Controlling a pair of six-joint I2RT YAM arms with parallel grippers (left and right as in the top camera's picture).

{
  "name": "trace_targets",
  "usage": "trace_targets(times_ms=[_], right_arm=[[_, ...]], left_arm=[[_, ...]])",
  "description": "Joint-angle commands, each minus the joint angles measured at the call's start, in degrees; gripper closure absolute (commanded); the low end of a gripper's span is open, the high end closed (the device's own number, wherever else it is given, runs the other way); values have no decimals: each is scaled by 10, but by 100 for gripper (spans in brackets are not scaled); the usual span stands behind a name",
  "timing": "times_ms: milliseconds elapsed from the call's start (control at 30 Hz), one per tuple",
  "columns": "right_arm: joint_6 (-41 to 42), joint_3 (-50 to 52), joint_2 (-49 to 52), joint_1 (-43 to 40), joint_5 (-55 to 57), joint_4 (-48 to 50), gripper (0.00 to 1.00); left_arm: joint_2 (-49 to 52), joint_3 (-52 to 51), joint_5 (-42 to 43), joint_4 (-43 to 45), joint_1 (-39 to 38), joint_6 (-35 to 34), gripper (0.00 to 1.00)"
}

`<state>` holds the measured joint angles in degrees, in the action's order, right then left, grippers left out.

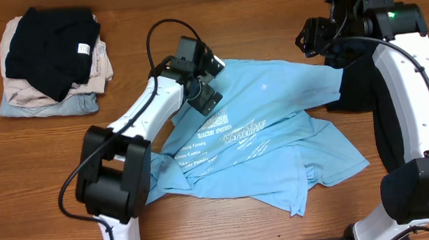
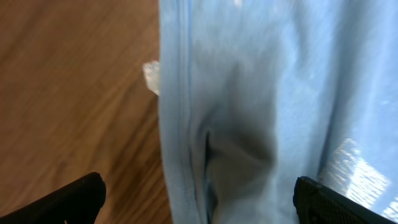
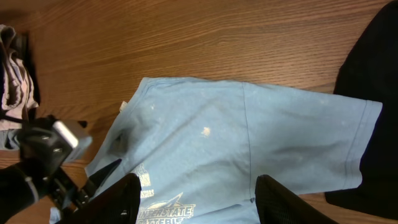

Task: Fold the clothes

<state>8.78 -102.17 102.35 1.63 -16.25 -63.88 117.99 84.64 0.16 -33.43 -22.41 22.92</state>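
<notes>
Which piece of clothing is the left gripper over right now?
The light blue T-shirt, at its hemmed edge. The black garment lies far right, and the folded stack sits apart at far left.

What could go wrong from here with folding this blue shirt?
1. The left hand is open over the edge of the T-shirt, with one finger above the bare table; closing might pinch only the hem and slip.
2. The T-shirt's lower part lies bunched, so pulling may drag creases into the fold.
3. Its sleeve lies right next to the black garment, which might get dragged along.
</notes>
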Motion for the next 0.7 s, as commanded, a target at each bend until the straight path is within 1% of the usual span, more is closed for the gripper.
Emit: trace_targets(times_ms=[0,133,233,300,400,667], right_arm=[[-2,2,-3,1,4,8,37],[-2,3,-3,2,4,8,37],[-2,3,-3,2,4,8,37],[-2,3,-3,2,6,7,37],[-2,3,-3,2,8,7,36],[-2,3,-3,2,19,6,35]], left_arm=[[24,10,-8,-4,-1,7,0],[30,10,-9,-10,0,7,0],[31,10,-32,-10,1,6,0],[32,10,-69,-8,3,-20,0],[32,10,-125,-16,15,-86,0],[32,10,-124,-58,88,-141,0]])
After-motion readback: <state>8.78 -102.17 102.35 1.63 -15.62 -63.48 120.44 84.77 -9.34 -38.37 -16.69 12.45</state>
